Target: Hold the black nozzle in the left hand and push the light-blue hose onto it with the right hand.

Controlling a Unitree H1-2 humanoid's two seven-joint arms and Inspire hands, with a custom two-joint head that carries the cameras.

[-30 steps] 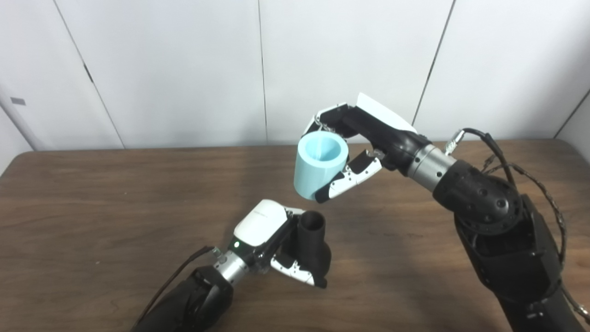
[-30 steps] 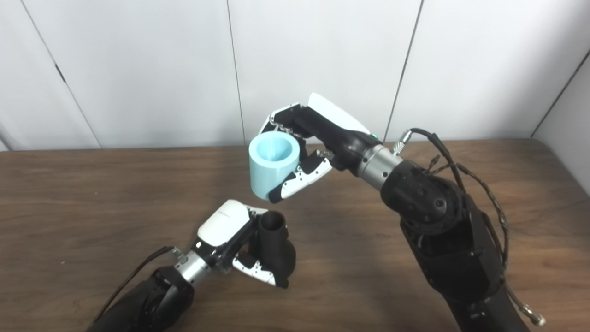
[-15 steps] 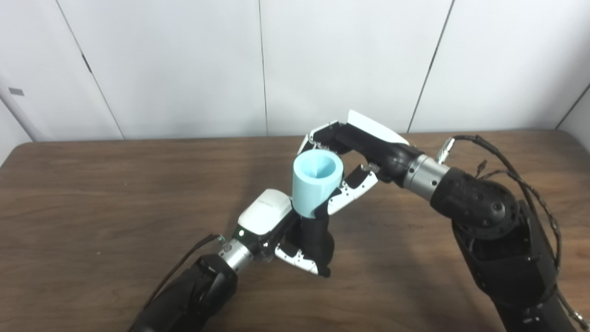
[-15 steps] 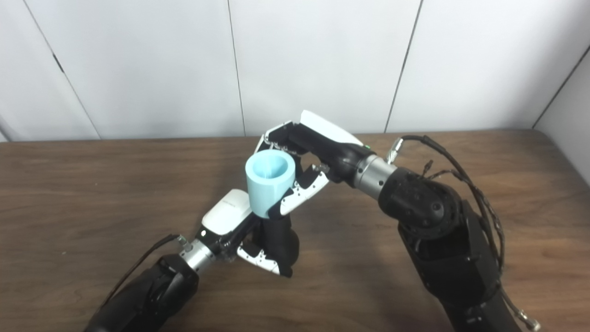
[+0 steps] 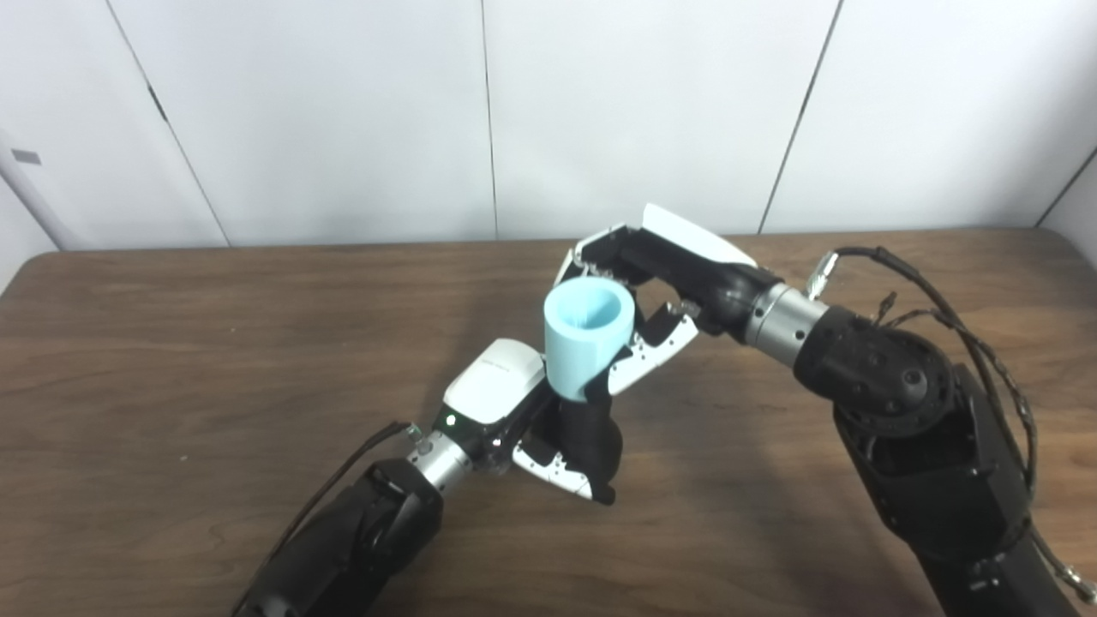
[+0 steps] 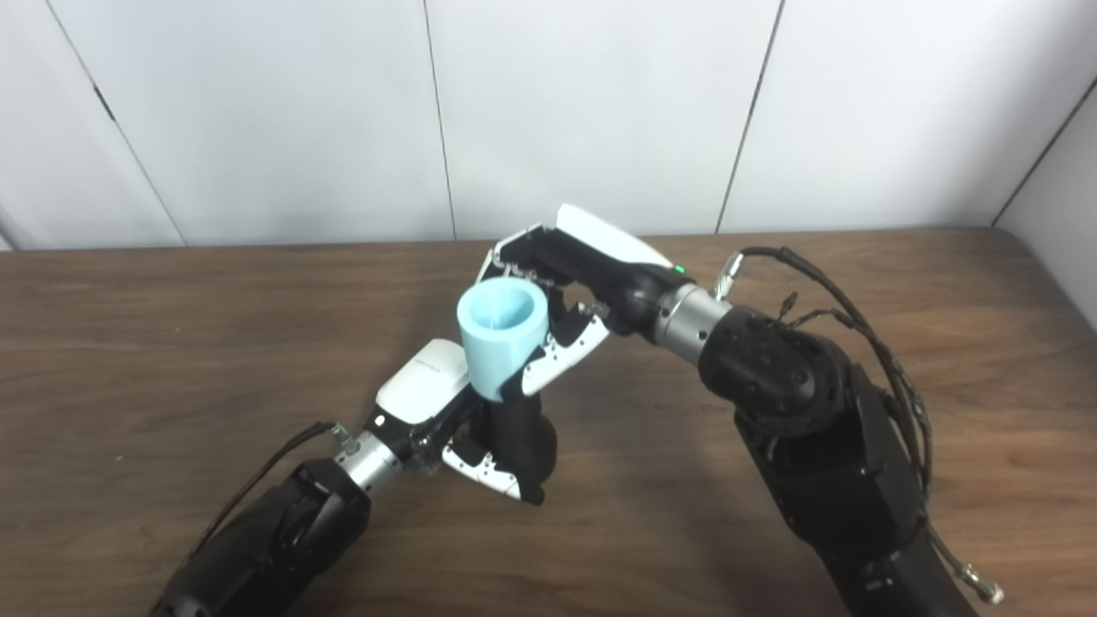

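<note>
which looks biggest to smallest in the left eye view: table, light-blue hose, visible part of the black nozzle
1. table, by far the largest.
2. light-blue hose.
3. black nozzle: its visible part looks close to the hose in size, and its top is hidden inside the hose, so this order is unsure.

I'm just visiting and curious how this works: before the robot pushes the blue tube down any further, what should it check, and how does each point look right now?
1. Left hand grips the black nozzle: ok.
2. Right hand grips the light-blue hose: ok.
3. Hose's lower end sits over the nozzle's top: ok, the nozzle's mouth is covered.
4. Hose in line with the nozzle: cannot tell; the joint is hidden.
5. Hose pushed fully home: cannot tell.
6. Right thumb clear of the left hand: cannot tell; they look very close.
</note>
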